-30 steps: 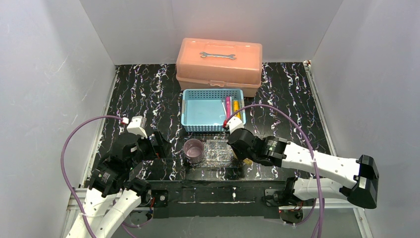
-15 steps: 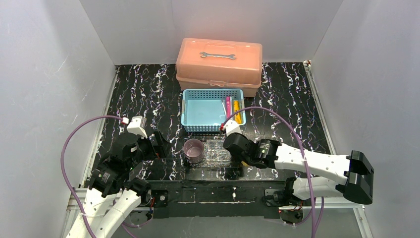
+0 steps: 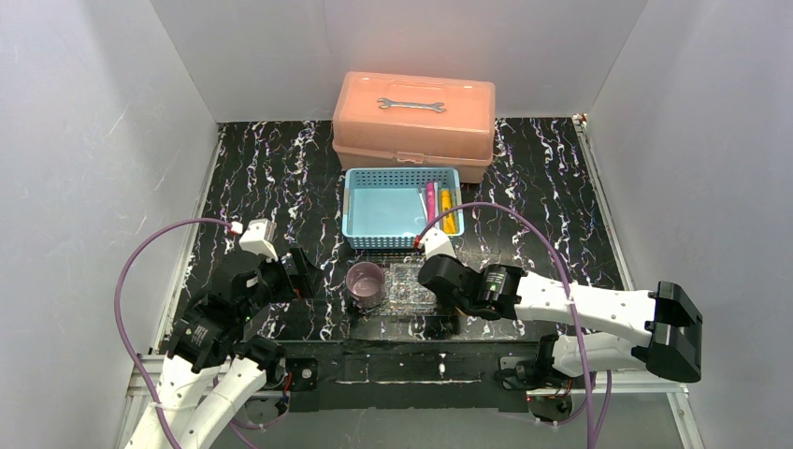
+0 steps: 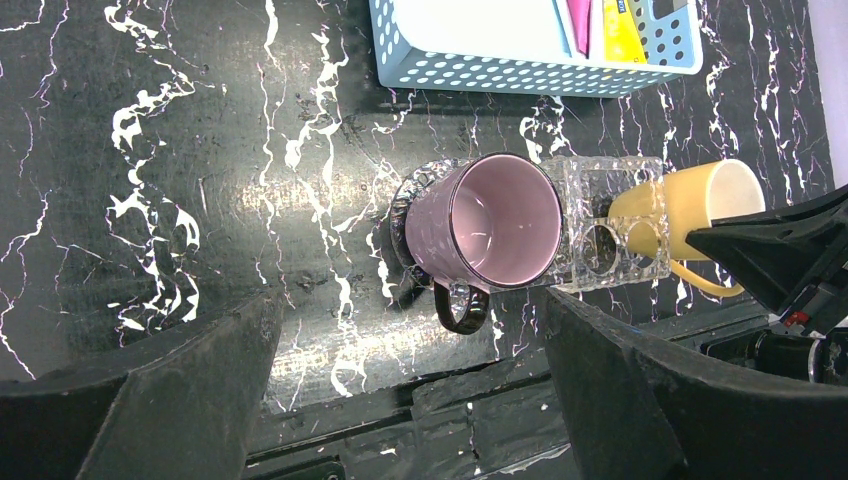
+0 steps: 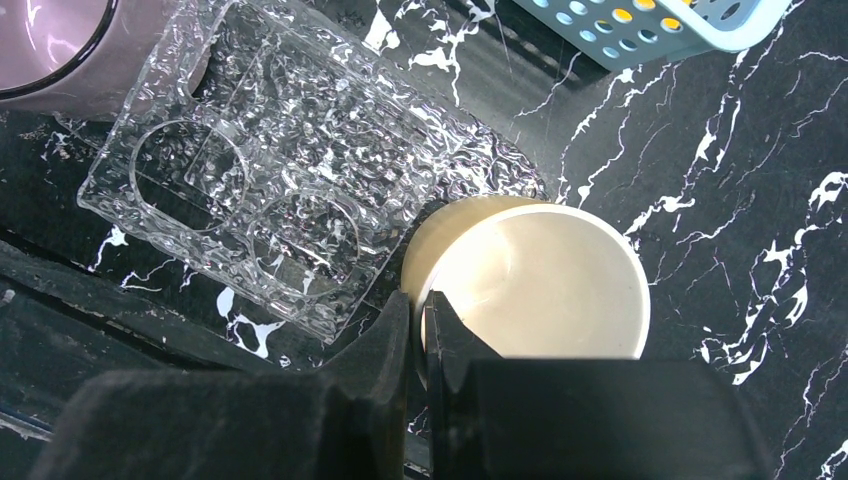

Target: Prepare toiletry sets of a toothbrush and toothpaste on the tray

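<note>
The clear glittery tray [image 3: 411,285] lies near the front edge, with the purple mug [image 3: 365,283] standing at its left end. My right gripper [image 3: 451,283] is shut on the rim of the yellow mug [image 5: 545,280], which sits at the tray's [image 5: 270,170] right end. The yellow mug [image 4: 700,205] also shows in the left wrist view. The magenta tube [image 3: 430,199], the yellow tube [image 3: 447,206] and a thin pale toothbrush [image 3: 420,198] lie in the light-blue basket [image 3: 374,210]. My left gripper [image 3: 299,271] is open and empty, left of the purple mug [image 4: 495,220].
A salmon-pink toolbox [image 3: 413,131] with a wrench [image 3: 410,104] on its lid stands behind the basket. White walls close in the black marbled table on three sides. The table's front rail runs just below the tray [image 4: 610,240].
My right gripper has moved down slightly, still holding the yellow mug at the tray's right end. The left arm has not moved.
</note>
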Controlling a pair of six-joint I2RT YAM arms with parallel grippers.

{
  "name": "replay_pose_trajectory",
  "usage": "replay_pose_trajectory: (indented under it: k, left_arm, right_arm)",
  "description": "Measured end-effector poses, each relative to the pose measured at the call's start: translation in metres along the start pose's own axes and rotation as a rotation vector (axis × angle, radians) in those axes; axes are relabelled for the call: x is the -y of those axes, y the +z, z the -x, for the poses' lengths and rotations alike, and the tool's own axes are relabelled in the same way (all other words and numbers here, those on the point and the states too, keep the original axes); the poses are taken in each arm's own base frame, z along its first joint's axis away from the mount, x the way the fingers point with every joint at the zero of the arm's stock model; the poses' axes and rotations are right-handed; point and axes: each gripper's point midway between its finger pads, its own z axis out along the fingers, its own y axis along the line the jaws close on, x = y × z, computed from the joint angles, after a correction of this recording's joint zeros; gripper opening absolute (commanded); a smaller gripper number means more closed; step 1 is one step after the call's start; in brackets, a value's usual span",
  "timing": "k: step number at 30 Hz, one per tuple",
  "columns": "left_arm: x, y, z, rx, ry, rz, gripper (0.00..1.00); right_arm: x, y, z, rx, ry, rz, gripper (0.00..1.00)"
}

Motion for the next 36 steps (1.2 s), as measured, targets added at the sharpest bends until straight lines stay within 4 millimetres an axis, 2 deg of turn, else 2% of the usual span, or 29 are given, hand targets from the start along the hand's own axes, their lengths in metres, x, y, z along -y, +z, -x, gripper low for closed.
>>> replay_pose_trajectory:
  k: [9,12,15,20,30,36]
  left_arm:
    - [0.0,0.0,0.0,0.0,0.0,0.0,0.99]
    - [0.0,0.0,0.0,0.0,0.0,-0.001,0.99]
    - [0.0,0.0,0.0,0.0,0.0,0.0,0.99]
    - [0.0,0.0,0.0,0.0,0.0,-0.001,0.99]
    - [0.0,-0.001,0.0,0.004,-0.001,-0.003,0.99]
    - [0.0,-0.001,0.0,0.005,-0.001,-0.003,0.99]
  right_arm:
    - [0.002,0.0,-0.001,0.003,-0.001,-0.024,0.02]
    - [0.001,0.002,-0.003,-0.006,-0.005,-0.025,0.05]
    - [-0.001,0.005,-0.004,-0.01,-0.008,-0.03,0.11]
    - [0.001,0.005,-0.003,-0.003,-0.008,-0.042,0.35]
    - [0.007,0.0,-0.001,0.009,-0.014,-0.069,0.4]
    - [0.012,-0.015,0.017,0.048,0.005,-0.074,0.44]
